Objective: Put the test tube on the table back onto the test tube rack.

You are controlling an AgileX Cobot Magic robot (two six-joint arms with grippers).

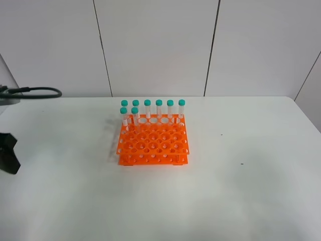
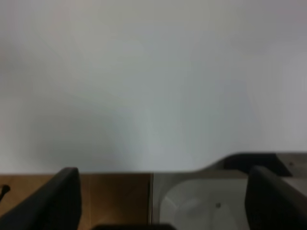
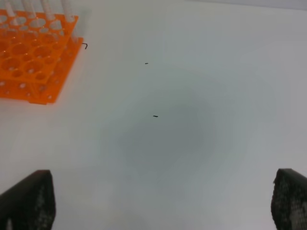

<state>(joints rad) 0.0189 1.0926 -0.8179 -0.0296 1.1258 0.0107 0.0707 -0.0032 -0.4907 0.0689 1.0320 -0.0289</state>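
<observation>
The orange test tube rack [image 1: 153, 145] stands at the middle of the white table [image 1: 235, 196]. Several clear tubes with teal caps [image 1: 158, 108] stand upright in its back two rows. No tube lies on the table in any view. My left gripper [image 2: 165, 203] is open and empty, over the table's edge at the far left. My right gripper [image 3: 163, 208] is open and empty above bare table, with the rack [image 3: 29, 62] ahead of it and to one side. The right gripper is out of the exterior view.
A dark part of my left arm [image 1: 7, 153] shows at the left edge, with a black cable [image 1: 35, 92] behind it. White wall panels stand behind the table. The left wrist view shows brown floor [image 2: 110, 196] beyond the table edge.
</observation>
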